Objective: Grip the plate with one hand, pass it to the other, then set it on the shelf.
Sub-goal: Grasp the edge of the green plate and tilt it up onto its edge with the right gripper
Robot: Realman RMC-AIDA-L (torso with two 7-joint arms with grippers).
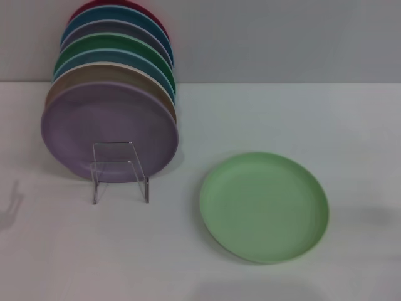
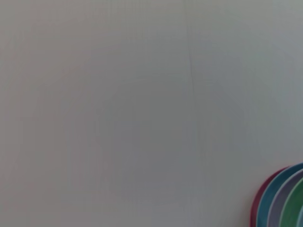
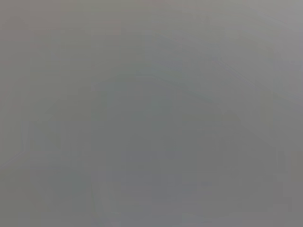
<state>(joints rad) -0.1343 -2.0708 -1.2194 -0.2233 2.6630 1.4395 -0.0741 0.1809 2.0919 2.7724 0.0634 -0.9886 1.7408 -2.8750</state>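
Toward the counter's front right lies the round pale mint-green matte plate (image 1: pixel 264 206), flat, well apart from the small metal wire stand (image 1: pixel 120 170) on its left. Neither gripper shows, but both are open. The head and left wrist views catch the stacked coloured plates' rims (image 2: pixel 279 198).

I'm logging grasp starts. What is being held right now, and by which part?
Nothing. The pale green plate lies flat on the table, and neither gripper is in view.

eight plates (image 1: pixel 264 207), one stand (image 1: pixel 119 170)
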